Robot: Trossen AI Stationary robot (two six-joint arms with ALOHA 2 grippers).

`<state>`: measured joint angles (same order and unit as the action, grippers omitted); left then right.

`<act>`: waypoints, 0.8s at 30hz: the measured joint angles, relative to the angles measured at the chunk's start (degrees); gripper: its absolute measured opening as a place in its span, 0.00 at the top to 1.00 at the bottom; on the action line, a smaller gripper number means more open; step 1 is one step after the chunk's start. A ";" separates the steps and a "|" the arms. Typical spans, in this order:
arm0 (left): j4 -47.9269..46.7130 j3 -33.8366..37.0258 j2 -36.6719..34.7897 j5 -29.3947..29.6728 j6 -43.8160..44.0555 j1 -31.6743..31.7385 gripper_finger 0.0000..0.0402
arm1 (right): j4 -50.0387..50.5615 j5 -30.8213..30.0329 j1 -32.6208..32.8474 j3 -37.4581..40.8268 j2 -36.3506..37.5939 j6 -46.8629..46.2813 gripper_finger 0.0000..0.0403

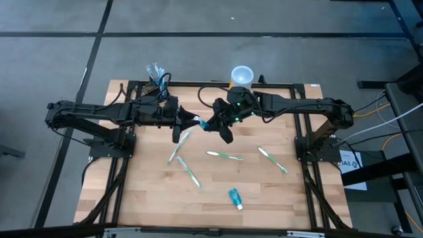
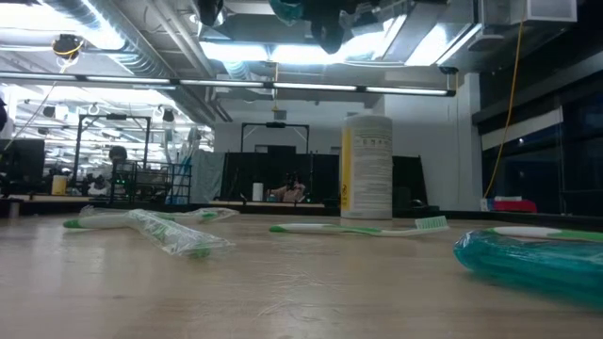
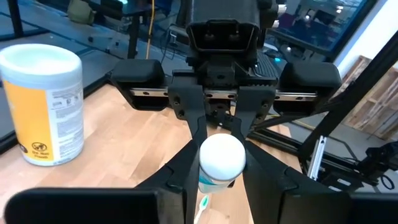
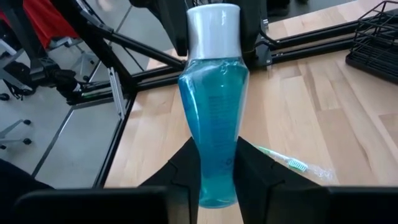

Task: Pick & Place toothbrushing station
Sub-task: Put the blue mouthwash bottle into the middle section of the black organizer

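A clear blue bottle (image 1: 203, 123) with a white cap (image 4: 213, 25) hangs over the middle of the table between my two arms. My left gripper (image 1: 196, 121) is shut on its cap end and my right gripper (image 1: 213, 123) on its other end. A black holder (image 1: 158, 86) with wrapped brushes standing in it sits at the table's far left; its rack also shows in the right wrist view (image 4: 376, 37). A white-and-yellow cup (image 1: 242, 75) stands upright at the far edge. My left gripper pinches the bottle's white cap (image 3: 208, 158) between its two fingers, coming nearly level from the table's left. The bottle is clear of the table, with its cap end toward this arm. My right gripper pinches the blue body near the bottle's base (image 4: 214, 180) between its two fingers, coming from the table's right and slanting a little downward. The fingers lie along the bottle, which reaches away from them, lifted clear of the table.
Several green-and-white toothbrushes lie on the wood: two at the left (image 1: 178, 147) (image 1: 188, 170), one in the middle (image 1: 225, 156), one at the right (image 1: 272, 159). A teal tube (image 1: 235, 197) lies near the front edge. Black frame rails (image 1: 125, 152) run along the table's sides.
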<state>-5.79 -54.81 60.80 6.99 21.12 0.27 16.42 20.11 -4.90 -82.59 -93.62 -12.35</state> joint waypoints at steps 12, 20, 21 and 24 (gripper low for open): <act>-5.74 -0.09 -4.36 4.48 -0.16 1.04 0.77 | -4.59 -4.38 1.10 -0.04 -0.02 -2.41 0.71; -7.97 0.00 -6.08 5.75 -0.82 1.53 0.77 | -6.77 -7.11 1.24 -0.11 -0.02 -3.65 0.63; -7.95 0.00 -6.06 5.78 -0.68 1.55 0.77 | -6.90 -7.35 1.24 -0.11 -0.02 -3.76 0.63; -7.93 0.00 -5.91 6.35 -0.64 1.55 0.77 | -6.85 -7.47 1.26 -0.07 -0.02 -3.77 0.62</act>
<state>-13.72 -54.81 54.89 13.34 20.49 1.83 9.56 12.64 -3.64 -82.66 -93.65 -16.12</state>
